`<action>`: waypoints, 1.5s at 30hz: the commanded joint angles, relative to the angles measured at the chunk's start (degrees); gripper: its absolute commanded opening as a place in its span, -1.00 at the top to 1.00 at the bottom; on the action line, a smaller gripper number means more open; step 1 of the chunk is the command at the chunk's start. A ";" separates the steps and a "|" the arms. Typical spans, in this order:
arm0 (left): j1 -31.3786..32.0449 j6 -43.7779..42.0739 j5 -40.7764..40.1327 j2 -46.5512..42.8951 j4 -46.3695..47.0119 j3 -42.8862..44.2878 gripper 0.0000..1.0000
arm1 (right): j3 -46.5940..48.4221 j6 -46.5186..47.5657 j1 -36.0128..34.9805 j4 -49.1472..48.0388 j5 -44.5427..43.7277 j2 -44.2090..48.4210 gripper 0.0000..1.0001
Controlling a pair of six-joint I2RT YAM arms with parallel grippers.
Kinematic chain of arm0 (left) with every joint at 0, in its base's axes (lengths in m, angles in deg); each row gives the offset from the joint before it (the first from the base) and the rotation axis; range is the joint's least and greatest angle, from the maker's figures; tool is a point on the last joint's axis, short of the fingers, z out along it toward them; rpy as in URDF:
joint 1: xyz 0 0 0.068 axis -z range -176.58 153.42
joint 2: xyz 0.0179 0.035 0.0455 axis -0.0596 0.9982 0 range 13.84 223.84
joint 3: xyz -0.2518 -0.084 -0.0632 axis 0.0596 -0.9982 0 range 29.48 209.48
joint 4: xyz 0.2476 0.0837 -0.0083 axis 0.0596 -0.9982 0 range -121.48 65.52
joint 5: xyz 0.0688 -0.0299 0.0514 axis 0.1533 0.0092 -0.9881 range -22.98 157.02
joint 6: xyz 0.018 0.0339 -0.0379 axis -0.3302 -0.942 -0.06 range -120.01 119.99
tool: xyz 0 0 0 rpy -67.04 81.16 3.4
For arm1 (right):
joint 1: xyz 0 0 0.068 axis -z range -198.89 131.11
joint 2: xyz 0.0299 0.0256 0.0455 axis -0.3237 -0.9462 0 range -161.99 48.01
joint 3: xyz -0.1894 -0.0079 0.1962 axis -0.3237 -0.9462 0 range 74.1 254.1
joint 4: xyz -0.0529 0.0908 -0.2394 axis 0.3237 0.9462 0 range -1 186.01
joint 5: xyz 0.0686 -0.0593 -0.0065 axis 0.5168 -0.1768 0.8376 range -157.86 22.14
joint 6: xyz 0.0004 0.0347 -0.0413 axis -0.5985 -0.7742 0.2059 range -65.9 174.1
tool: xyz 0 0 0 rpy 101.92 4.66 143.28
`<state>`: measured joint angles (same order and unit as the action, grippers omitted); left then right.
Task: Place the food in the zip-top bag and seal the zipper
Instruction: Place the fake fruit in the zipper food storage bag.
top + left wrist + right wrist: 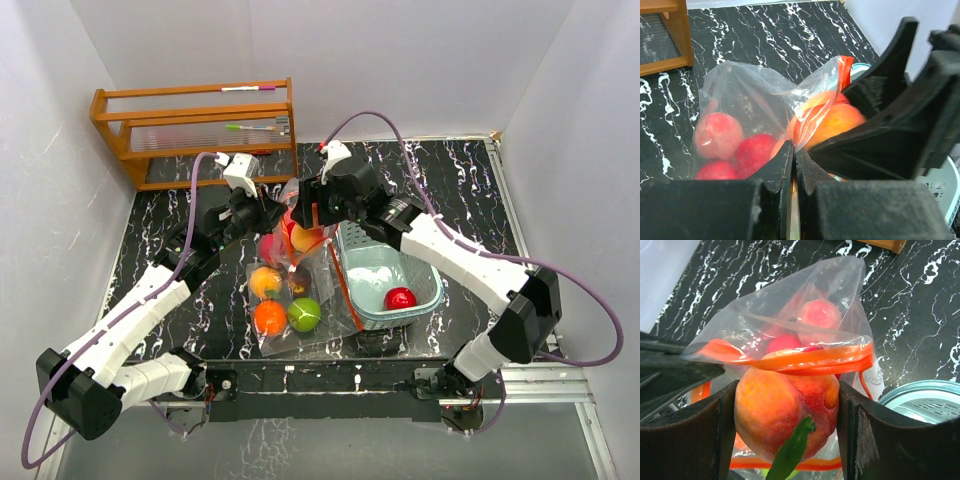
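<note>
The clear zip-top bag with its orange zipper lies on the table. Several small red-pink fruits are inside. My left gripper is shut on the film at the bag's mouth and holds that edge up. My right gripper grips an orange-red peach with a green leaf, right at the open mouth under the zipper strip. From above, the peach sits between both grippers. One red fruit lies in the basket.
The pale-blue slatted basket stands just right of the bag, close to my right arm. A wooden rack holding pens stands at the back left. White walls close in the black marbled table on three sides.
</note>
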<state>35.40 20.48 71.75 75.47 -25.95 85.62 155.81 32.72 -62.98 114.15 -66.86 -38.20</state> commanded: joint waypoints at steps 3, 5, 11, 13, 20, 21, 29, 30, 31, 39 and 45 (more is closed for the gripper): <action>-0.26 1.24 2.30 -2.06 3.06 1.54 1.00 | 1.75 -1.55 -1.52 -6.60 -7.79 -0.12 -0.12; -0.27 1.54 2.72 -2.04 3.48 1.20 1.00 | 1.23 -2.41 -1.65 -8.64 -9.62 0.05 -0.36; -0.26 1.74 2.61 -1.86 3.97 0.58 1.00 | 0.11 -3.57 -2.12 -12.72 -13.76 0.69 -0.90; -0.30 1.75 2.65 -1.70 4.19 0.41 1.00 | -0.10 -3.45 -2.38 -13.01 -14.33 0.74 -0.95; -0.26 1.50 1.84 -1.54 3.85 0.33 1.00 | -1.99 -2.96 -3.10 -14.15 -13.86 4.50 -0.97; -0.26 1.67 1.88 -1.51 3.78 0.55 1.00 | -2.26 -2.81 -3.10 -14.22 -13.69 4.90 -0.97; -0.26 4.72 1.58 -0.77 3.40 3.98 1.00 | -6.84 -3.87 -3.11 -14.59 -10.74 6.88 -0.85; -0.26 5.14 1.76 -0.61 3.45 4.34 1.00 | -7.63 -4.04 -3.10 -14.77 -10.38 7.30 -0.78; -0.26 5.62 1.96 -0.40 3.45 4.70 1.00 | -8.16 -4.21 -3.10 -14.85 -10.06 7.59 -0.72; -0.30 10.43 4.56 1.17 6.24 6.26 1.00 | -13.40 -6.47 -3.10 -17.10 -10.23 11.76 -0.44; -0.33 14.66 11.65 4.11 8.59 6.19 1.00 | -11.38 -6.47 -3.19 -17.48 -12.46 9.47 -0.40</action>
<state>35.34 31.35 77.15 78.55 -21.34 89.43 141.80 26.71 -65.87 101.15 -77.27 -28.61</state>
